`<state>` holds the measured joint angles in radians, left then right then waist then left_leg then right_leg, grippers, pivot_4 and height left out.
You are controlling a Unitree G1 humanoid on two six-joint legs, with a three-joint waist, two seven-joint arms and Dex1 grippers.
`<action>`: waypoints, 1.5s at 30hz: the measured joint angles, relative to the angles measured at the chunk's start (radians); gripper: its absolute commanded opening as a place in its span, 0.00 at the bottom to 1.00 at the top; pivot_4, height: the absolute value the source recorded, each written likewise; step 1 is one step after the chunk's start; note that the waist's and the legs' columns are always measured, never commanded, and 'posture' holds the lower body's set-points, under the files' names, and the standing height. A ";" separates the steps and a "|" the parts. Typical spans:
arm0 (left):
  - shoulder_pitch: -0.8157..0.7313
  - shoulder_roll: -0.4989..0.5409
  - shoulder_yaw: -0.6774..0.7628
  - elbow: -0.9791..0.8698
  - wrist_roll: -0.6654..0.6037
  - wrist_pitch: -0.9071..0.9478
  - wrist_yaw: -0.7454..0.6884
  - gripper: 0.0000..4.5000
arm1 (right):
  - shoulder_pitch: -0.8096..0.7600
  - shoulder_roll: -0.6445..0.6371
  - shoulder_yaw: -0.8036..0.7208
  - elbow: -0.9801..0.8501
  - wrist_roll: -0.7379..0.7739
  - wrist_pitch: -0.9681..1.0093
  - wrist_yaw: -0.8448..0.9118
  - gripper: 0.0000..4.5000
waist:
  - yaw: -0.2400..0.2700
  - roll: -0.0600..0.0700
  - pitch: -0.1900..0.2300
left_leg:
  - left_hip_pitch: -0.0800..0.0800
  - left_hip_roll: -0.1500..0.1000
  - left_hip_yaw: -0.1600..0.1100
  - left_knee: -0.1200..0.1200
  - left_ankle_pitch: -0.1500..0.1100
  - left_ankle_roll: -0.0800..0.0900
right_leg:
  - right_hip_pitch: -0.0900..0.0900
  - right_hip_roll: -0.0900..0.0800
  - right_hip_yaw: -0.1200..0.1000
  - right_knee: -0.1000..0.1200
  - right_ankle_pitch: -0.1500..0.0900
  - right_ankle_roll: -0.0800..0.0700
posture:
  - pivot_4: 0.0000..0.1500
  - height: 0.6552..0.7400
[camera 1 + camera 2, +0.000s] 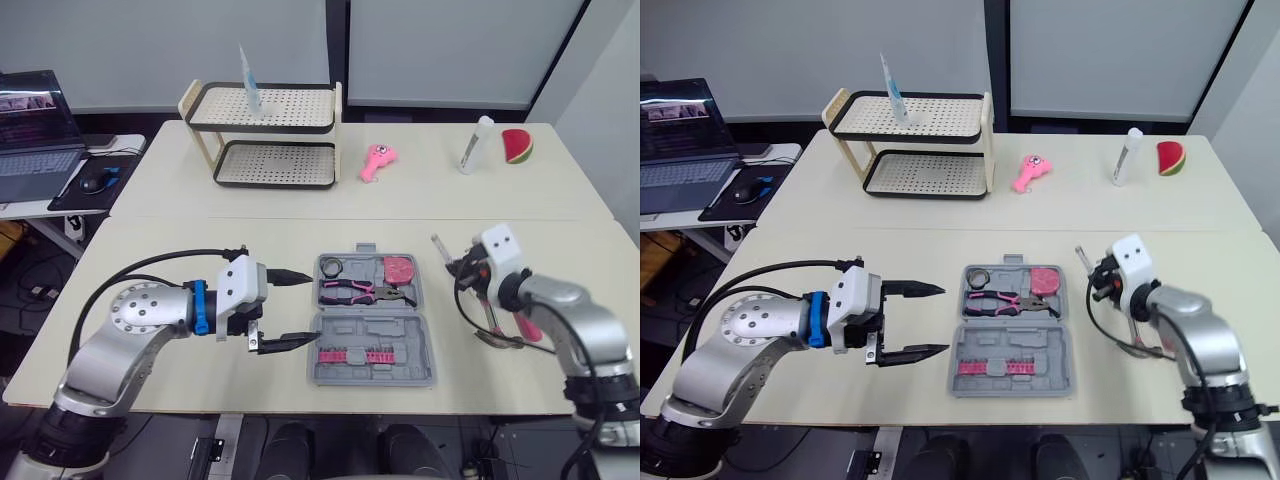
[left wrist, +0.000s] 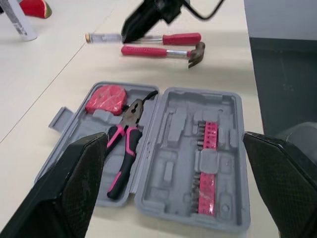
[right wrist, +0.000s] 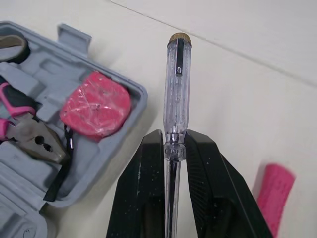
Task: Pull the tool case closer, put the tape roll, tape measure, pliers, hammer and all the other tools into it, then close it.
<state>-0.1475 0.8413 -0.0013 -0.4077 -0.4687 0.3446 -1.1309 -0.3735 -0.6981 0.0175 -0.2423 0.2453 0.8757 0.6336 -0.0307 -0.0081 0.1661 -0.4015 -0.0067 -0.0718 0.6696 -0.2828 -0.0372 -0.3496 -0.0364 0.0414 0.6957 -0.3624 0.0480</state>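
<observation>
tool case (image 1: 415,340) grey | tape measure (image 1: 400,269) pink | pliers (image 1: 348,291) pink-black handles | screwdriver (image 3: 177,89) clear handle

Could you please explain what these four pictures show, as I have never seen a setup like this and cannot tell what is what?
This is a humanoid robot with two arms, each ending in a black two-fingered gripper. Two pictures look down from its head; the other two come from cameras on its wrists. On the table lies an open grey tool case holding a tape roll, pliers and a pink tape measure. The left gripper is open beside the case. The right gripper is shut on a clear-handled screwdriver, and a hammer lies on the table near it.
</observation>
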 measured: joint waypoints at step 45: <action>0.172 0.098 0.040 0.030 0.081 -0.127 -0.059 1.00 | -0.279 0.133 0.689 0.178 -0.410 -0.361 0.453 0.21 | -0.002 -0.001 0.000 | 0.000 0.001 0.000 -0.001 0.000 0.000 | -0.003 -0.001 -0.001 0.002 0.000 0.000 | 1.00 0.87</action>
<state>0.0245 0.9395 0.0389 -0.3774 -0.3874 0.2173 -1.1895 -0.6527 -0.5650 0.7066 -0.0640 -0.1644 0.5147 1.0862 -0.0331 -0.0088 0.1664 -0.4014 -0.0061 -0.0718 0.6690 -0.2827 -0.0374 -0.3523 -0.0376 0.0405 0.6973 -0.3624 0.0479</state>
